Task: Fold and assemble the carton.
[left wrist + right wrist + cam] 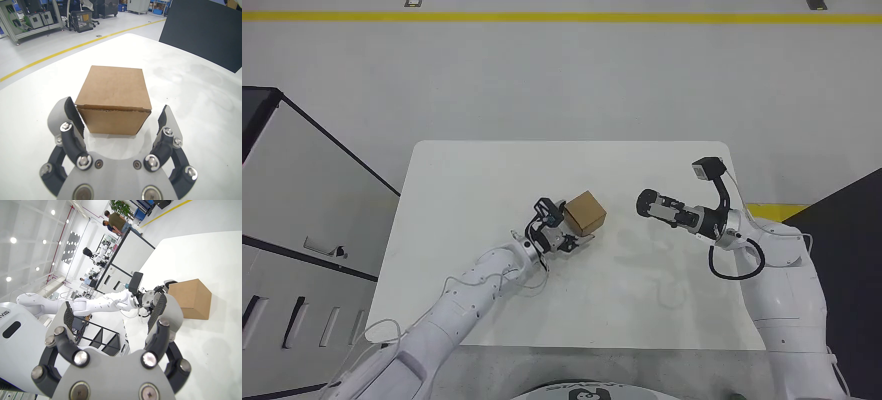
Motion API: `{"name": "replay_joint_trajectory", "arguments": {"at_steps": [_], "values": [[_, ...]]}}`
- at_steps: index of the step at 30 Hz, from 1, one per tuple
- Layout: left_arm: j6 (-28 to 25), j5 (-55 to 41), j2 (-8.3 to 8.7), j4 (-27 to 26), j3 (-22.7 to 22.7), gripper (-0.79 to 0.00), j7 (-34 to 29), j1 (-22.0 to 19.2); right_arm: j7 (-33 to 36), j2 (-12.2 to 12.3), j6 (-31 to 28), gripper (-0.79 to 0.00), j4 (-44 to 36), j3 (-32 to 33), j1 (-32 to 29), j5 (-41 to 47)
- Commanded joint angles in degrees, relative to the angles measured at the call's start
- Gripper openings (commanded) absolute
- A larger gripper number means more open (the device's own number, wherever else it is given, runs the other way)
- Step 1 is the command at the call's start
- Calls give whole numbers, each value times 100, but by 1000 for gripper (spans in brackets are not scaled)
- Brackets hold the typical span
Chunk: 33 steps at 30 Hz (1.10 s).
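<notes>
The carton is a small brown cardboard cube with its flaps folded shut, standing near the middle of the white table. My left gripper sits low on the table just in front and to the left of the carton, open. One pad is against the box's near corner and the other finger stands apart from it. My right gripper hovers to the carton's right, open and empty, pointing toward the carton and the left gripper beyond.
A grey cabinet stands off the table's left side. A black panel stands by the right edge. Bare tabletop surrounds the carton except where my left gripper is.
</notes>
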Motion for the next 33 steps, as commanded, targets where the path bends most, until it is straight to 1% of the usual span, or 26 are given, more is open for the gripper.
{"name": "replay_joint_trajectory", "arguments": {"at_steps": [1, 16, 21, 23, 24, 26, 27, 28, 31, 32, 33], "values": [[-25, 14, -21, 52, 24, 0, 24, -34, 0, 0, 0, 0, 0, 0, 0, 0], [-130, -22, -165, 437, 117, 0, 203, -212, 0, 0, 0, 0, 0, 0, 0, 0], [-117, -50, -206, 566, 118, -52, 283, -258, 0, 0, 0, 0, 0, 0, 0, 0], [-113, -75, -222, 627, 114, -117, 305, -273, 0, 0, 0, 0, 0, 0, 0, 0], [-106, -72, -230, 655, 116, -200, 309, -284, 0, 0, 0, 0, 0, 0, 0, 0], [-106, -81, -247, 706, 121, -320, 325, -300, 0, 0, 0, 0, 0, 0, 0, 0], [-109, -81, -255, 729, 124, -413, 332, -310, 0, 0, 0, 0, 0, 0, 0, 0], [-108, -85, -263, 751, 124, -462, 343, -317, 0, 0, 0, 0, 0, 0, 0, 0], [-102, -90, -282, 803, 122, -745, 379, -329, 0, 0, 0, 0, 0, 0, 0, 0], [-101, -87, -285, 815, 116, -785, 388, -331, 0, 0, 0, 0, 0, 0, 0, 0], [-94, -72, -285, 815, 110, -785, 396, -334, 0, 0, 0, 0, 0, 0, 0, 0]]}}
